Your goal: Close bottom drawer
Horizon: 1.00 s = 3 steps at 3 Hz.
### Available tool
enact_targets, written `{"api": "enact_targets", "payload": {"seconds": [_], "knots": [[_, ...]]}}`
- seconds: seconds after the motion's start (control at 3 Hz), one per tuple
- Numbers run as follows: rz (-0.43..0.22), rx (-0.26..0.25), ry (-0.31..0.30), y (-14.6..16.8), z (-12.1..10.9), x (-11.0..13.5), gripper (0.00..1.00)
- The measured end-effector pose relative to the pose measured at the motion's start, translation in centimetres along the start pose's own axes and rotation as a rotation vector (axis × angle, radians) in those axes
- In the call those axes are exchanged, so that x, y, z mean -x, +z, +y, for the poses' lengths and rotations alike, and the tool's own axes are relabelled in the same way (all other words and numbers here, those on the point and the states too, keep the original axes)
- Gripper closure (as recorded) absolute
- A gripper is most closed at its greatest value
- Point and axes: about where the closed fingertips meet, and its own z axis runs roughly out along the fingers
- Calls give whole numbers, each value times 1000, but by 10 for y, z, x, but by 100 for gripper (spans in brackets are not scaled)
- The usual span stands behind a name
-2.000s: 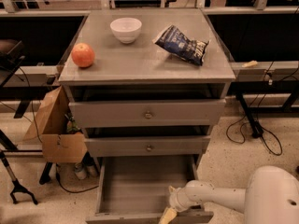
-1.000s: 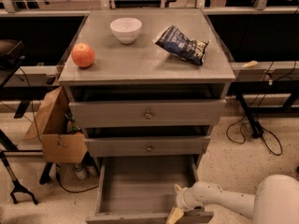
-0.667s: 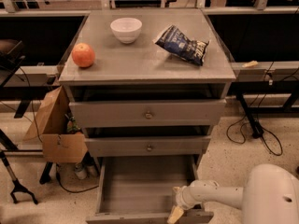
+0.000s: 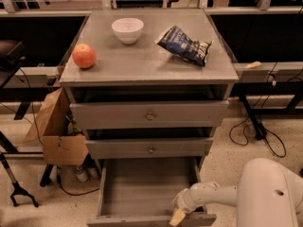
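The bottom drawer [image 4: 142, 188] of the grey cabinet stands pulled out, its grey plank floor bare and its front wall along the lower edge of the view. My white arm reaches in from the lower right. My gripper [image 4: 178, 215] sits at the drawer's front right corner, against the front wall. The two upper drawers, each with a small brass knob, are closed or nearly so.
On the cabinet top [image 4: 147, 63] lie a red apple [image 4: 84, 56], a white bowl [image 4: 127, 30] and a blue chip bag [image 4: 185, 45]. A cardboard box [image 4: 54, 129] stands at the cabinet's left. Cables [image 4: 258, 136] lie on the floor at right. A black stand leg [image 4: 16, 190] is at lower left.
The gripper has stayed at the drawer's front right corner with only a slight shift. The drawer's extension looks the same.
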Motion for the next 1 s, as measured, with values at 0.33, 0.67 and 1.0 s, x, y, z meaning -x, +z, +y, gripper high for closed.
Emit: {"api": "enact_targets", "payload": {"seconds": [0.33, 0.67, 1.0], "knots": [[0, 0, 0, -3, 4, -1, 88], [0, 0, 0, -7, 11, -2, 98], [0, 0, 0, -9, 14, -3, 75]]}}
